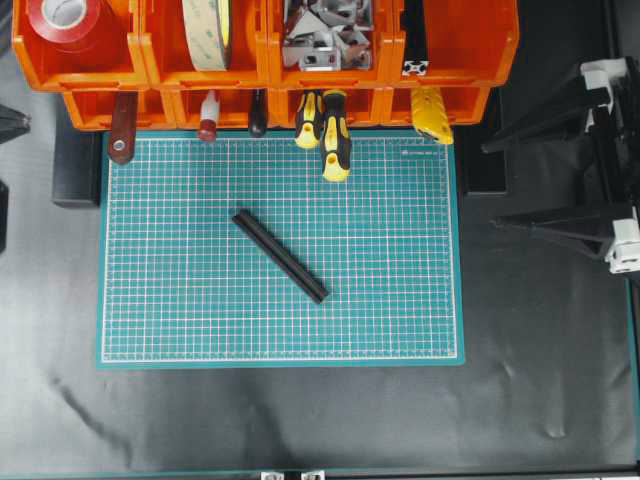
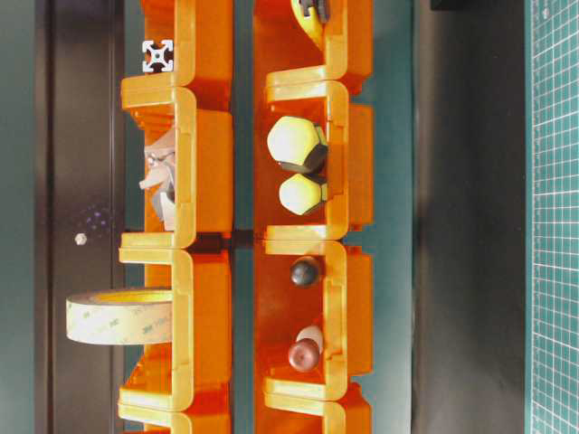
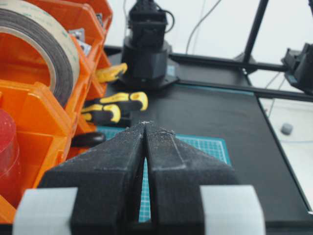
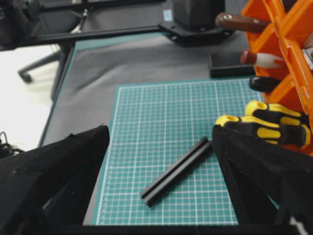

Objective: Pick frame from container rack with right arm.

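The orange container rack (image 1: 150,62) runs along the far edge. A black frame with a silvery slotted end (image 1: 414,66) stands in its top right bin; the end also shows in the table-level view (image 2: 157,56). A second black frame (image 1: 280,255) lies diagonally on the green mat and shows in the right wrist view (image 4: 178,170). My right gripper (image 1: 490,185) is open and empty, right of the mat and apart from both frames; its fingers stand wide apart in the right wrist view (image 4: 160,129). My left gripper (image 3: 145,124) is shut and empty beside the rack's left end.
Yellow-and-black screwdrivers (image 1: 335,135) hang from the lower bins over the mat's far edge (image 1: 150,145). Tape rolls (image 1: 62,15), metal brackets (image 1: 325,35) and other tool handles (image 1: 122,130) fill the other bins. A yellow cutter (image 1: 432,112) sits below the frame's bin.
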`<state>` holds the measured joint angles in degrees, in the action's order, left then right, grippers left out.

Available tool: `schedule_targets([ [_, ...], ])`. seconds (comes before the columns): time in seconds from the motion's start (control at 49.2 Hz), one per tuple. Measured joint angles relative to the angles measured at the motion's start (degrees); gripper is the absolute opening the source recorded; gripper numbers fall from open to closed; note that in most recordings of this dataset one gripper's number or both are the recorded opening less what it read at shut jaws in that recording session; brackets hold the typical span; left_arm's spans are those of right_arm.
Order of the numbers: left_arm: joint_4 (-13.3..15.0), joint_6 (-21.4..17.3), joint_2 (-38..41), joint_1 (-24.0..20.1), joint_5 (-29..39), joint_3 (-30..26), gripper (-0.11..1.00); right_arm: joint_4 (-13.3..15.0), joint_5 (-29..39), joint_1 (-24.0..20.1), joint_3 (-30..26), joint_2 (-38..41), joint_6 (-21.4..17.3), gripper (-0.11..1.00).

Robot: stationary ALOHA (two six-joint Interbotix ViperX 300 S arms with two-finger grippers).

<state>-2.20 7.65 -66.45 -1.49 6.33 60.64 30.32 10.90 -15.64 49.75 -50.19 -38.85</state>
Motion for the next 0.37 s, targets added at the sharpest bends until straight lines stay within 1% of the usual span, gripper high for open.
schedule_targets([
  [0.366,0.09,0.09,0.09,0.09,2.99,-0.09,0.00,0.00,0.00,1.23,1.05,-0.35,0.09,0.82],
])
